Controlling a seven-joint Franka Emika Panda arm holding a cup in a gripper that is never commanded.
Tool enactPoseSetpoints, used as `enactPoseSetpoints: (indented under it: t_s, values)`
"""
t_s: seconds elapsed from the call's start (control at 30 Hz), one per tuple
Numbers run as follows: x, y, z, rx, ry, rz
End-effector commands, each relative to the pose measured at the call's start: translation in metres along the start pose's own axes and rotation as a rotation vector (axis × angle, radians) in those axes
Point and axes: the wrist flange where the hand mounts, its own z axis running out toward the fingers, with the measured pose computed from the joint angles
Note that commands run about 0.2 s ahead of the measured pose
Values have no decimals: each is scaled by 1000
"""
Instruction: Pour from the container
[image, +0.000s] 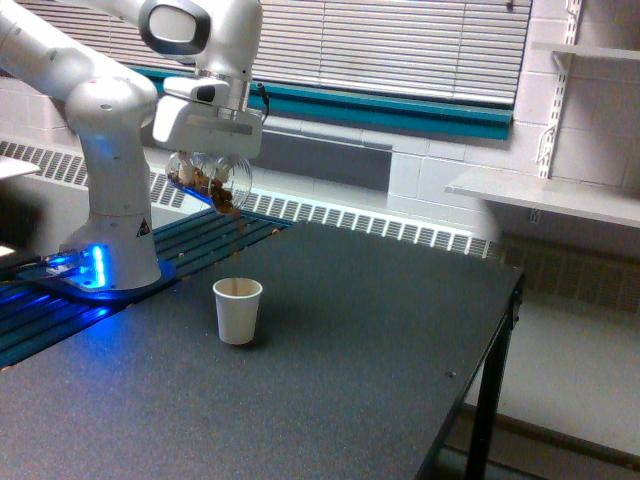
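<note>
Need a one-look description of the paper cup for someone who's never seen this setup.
Start at the dark table, then find the white arm's blue-lit base at the exterior view's left. The paper cup stands upright on the table just right of that base, below the tilted clear container that the arm holds. It is small, white and opaque, and nothing else stands on the tabletop.
</note>
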Motion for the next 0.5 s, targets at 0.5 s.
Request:
enactPoseSetpoints:
  t_s: [0.5]
  values:
    - [-10, 2, 17, -58, -17, -6]
